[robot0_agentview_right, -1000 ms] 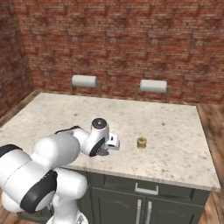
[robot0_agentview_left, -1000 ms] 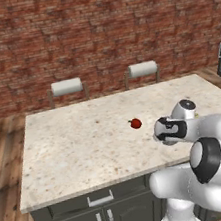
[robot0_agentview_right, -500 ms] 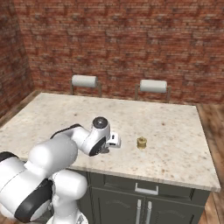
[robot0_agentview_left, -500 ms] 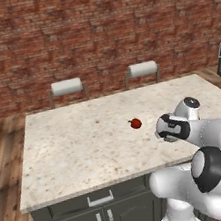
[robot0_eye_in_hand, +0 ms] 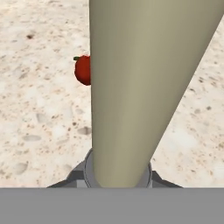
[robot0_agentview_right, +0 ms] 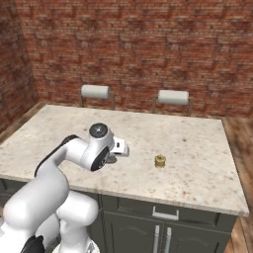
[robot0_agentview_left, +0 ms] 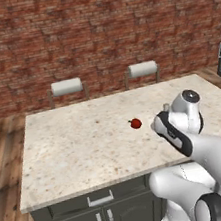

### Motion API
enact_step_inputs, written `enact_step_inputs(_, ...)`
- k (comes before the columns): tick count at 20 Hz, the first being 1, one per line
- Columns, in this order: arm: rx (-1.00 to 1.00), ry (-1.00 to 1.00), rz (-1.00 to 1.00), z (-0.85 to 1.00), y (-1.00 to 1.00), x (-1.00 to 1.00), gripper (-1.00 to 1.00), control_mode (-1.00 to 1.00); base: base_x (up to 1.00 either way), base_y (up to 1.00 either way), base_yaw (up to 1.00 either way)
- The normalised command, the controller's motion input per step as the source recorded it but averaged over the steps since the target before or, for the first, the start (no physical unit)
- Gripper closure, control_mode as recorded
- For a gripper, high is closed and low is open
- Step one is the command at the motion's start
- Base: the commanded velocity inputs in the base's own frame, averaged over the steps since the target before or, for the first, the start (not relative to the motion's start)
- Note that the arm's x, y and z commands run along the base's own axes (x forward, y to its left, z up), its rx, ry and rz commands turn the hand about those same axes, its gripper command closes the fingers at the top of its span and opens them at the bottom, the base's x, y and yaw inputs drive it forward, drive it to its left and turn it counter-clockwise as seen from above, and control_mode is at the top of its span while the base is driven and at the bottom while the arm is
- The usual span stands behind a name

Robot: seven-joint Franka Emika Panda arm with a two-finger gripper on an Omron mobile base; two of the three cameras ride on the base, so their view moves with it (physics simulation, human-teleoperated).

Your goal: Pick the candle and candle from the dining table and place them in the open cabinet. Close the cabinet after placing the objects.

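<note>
Dining table (robot0_agentview_left: 79, 153): large counter, beige speckled stone top, dark grey doors and drawer with silver handles along the near side; stood before a red brick wall (robot0_agentview_left: 94, 29).

Stick candle (robot0_eye_in_hand: 144, 87): slim, pale beige, upright on its round grey disc base (robot0_eye_in_hand: 87, 168). In the hand view it rose directly in front of the camera, very close, with the base held clear of the stone top at its foot. In the base views the arm's wrist covered it; only a small pale tip showed beside the wrist in the left base view.

Squat candle (robot0_agentview_right: 160, 160): small, yellowish-tan, standing on the table top, right of the wrist in the right base view and clearly apart from it, toward the near edge.

Red fruit (robot0_agentview_left: 135, 123): small, round, lying on the table top near its middle, just left of the arm in the left base view; in the hand view partly hidden behind the stick candle.

Gripper (robot0_agentview_right: 118, 150): raised over the table, holding up the stick candle. The claw was clenched on the candle.

Two stools (robot0_agentview_left: 67, 87): pale cushioned backs, at the far side of the table against the wall
</note>
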Motion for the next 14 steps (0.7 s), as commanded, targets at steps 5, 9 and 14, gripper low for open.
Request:
enact_step_inputs(5, -0.01, 0.0, 0.0, 0.67, 0.16, -0.11, 1.0, -1.0, 0.0, 0.0, 0.0)
enact_step_inputs(9, 0.0, 0.0, 0.0, 0.55, 0.15, -0.25, 1.0, -1.0, 0.0, 0.0, 0.0)
enact_step_inputs(14, 0.0, 0.0, 0.0, 0.29, 0.27, -0.18, 1.0, -1.0, 0.0, 0.0, 0.0)
